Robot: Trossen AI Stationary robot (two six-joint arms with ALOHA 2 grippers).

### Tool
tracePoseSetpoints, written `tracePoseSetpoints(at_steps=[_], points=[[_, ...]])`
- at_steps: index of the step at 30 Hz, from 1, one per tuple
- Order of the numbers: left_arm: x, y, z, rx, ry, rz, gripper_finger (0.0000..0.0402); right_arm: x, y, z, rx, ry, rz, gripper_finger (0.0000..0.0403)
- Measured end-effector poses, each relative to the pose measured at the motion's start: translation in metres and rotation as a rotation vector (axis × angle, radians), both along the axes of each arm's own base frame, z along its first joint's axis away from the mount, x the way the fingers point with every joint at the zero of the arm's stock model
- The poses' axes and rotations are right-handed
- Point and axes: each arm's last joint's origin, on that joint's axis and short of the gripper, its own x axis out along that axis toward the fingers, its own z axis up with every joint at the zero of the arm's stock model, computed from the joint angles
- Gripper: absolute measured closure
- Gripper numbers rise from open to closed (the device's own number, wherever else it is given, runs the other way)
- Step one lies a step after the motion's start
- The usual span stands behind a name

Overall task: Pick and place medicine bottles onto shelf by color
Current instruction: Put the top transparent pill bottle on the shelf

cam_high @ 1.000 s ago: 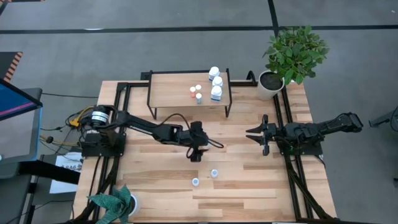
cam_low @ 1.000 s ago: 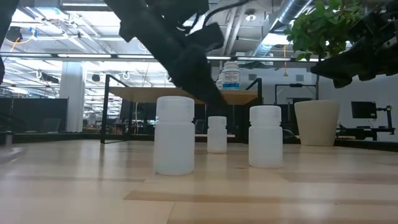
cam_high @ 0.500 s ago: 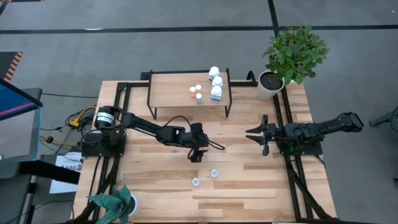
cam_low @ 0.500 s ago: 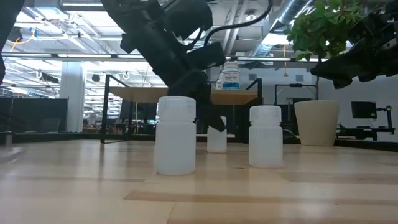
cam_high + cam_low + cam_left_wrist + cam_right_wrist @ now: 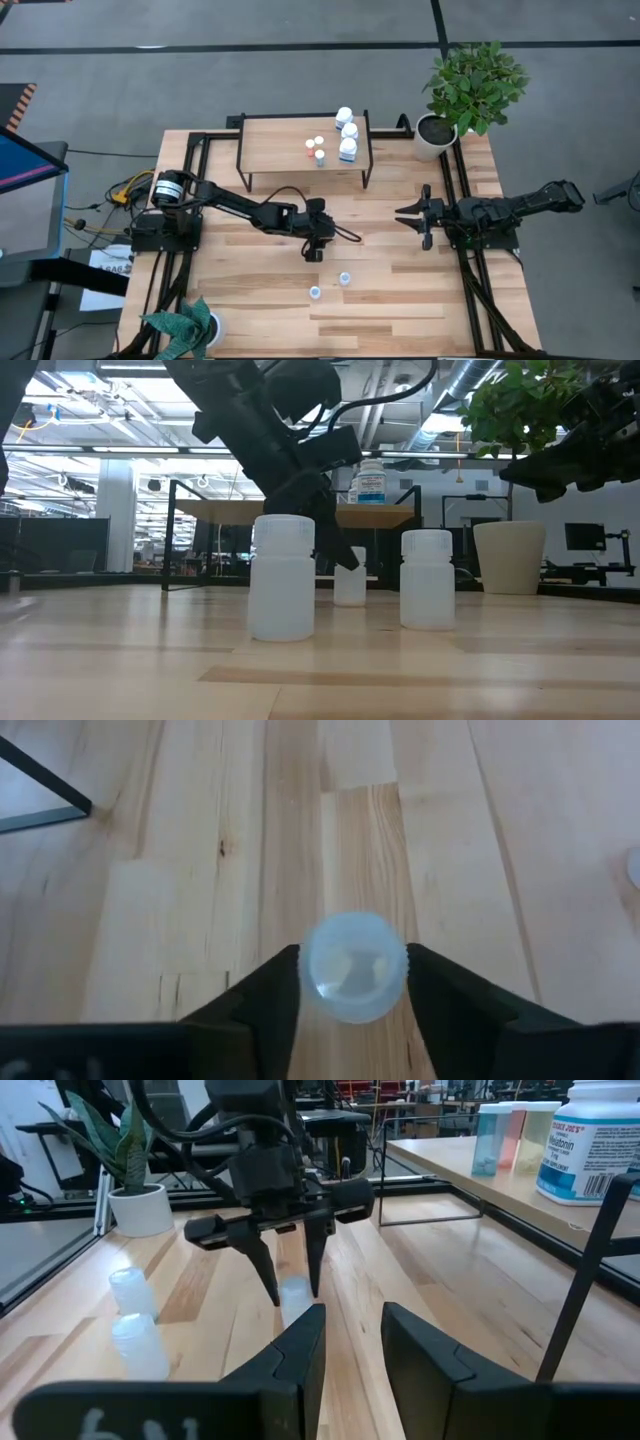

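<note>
My left gripper [image 5: 315, 252] is at the table's middle, slanted down and shut on a tiny medicine bottle with a pale blue cap [image 5: 353, 967], which also shows in the low view [image 5: 349, 578]. Two more tiny bottles [image 5: 344, 278] [image 5: 314, 292] stand on their bases nearer the front edge. The shelf [image 5: 280, 145] stands at the far side and carries three larger white bottles [image 5: 347, 132] and three tiny ones [image 5: 317, 149]. My right gripper [image 5: 412, 222] waits level at the right, part open and empty. My left gripper pinches the bottle's pale blue cap by two opposite sides [image 5: 312, 968] between its two fingers [image 5: 270, 995]. The fingers come slanting down from the left. The bottle stands upright with its base on the table.
A potted plant [image 5: 470, 85] in a white pot [image 5: 432, 137] stands at the far right corner, another plant [image 5: 185, 325] at the near left corner. Black frame rails [image 5: 465, 290] run along both sides. Bare wood [image 5: 400, 310] lies near the front edge.
My left gripper has sunk a little over the tiny bottle at the table's middle, its fingers coming down beside the cap. The bottle has stayed where it stood.
</note>
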Motion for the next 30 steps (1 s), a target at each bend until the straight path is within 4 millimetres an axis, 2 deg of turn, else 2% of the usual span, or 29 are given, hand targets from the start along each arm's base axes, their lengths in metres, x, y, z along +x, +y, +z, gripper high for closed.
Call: tracePoseSetpoints(at_steps=[6, 11, 15, 22, 30], points=[[0.006, -0.002, 0.010, -0.042, 0.005, -0.023, 0.0293, 0.000, 0.000, 0.000, 0.000, 0.000, 0.000, 0.0280], [0.009, -0.003, 0.033, -0.062, 0.094, -0.039, 0.0288, 0.000, 0.000, 0.000, 0.000, 0.000, 0.000, 0.0280], [0.002, -0.003, 0.059, -0.035, 0.163, -0.066, 0.0274, 0.000, 0.000, 0.000, 0.000, 0.000, 0.000, 0.0280], [-0.029, 0.001, 0.105, 0.024, 0.205, -0.136, 0.0292, 0.000, 0.000, 0.000, 0.000, 0.000, 0.000, 0.0280], [-0.075, 0.020, 0.161, 0.029, 0.140, -0.086, 0.0281, 0.000, 0.000, 0.000, 0.000, 0.000, 0.000, 0.0280]])
